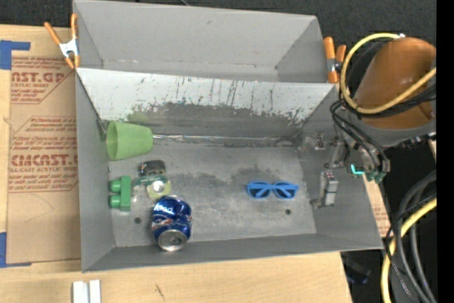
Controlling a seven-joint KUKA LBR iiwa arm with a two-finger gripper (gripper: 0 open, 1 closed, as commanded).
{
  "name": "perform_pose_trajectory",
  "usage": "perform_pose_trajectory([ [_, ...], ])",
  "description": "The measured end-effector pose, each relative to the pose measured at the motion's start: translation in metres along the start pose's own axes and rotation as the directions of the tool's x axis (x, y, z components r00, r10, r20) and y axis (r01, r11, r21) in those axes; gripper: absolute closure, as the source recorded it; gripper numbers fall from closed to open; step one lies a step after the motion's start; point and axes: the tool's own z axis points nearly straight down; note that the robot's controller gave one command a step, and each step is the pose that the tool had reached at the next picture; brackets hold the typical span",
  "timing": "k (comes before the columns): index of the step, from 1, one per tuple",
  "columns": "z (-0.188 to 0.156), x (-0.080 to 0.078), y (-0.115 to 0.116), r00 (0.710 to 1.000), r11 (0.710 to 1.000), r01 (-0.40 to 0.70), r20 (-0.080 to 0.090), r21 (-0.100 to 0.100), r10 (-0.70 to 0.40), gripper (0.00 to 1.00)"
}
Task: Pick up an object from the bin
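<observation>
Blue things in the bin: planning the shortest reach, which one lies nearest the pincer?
The sunglasses, on the floor's right half near the pincer; the crushed can lies far off toward the left.

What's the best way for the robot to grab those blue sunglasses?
Probably by the narrow bridge of the sunglasses, coming straight down from above: they lie flat on the bin floor with bare metal around them, and the bridge is their thinnest part.
</observation>
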Motion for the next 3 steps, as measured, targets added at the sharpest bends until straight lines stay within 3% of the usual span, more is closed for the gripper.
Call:
perform_pose_trajectory([
  [1,0.13,0.003,0.037,0.996,0.996,-0.089,0.001,-0.002,0.089,0.0],
  [2,0.125,0.001,0.035,0.996,0.996,-0.089,0.007,0.0,0.089,1.0],
  [3,0.021,-0.011,0.047,0.995,0.995,-0.097,0.016,-0.001,0.097,1.0],
])
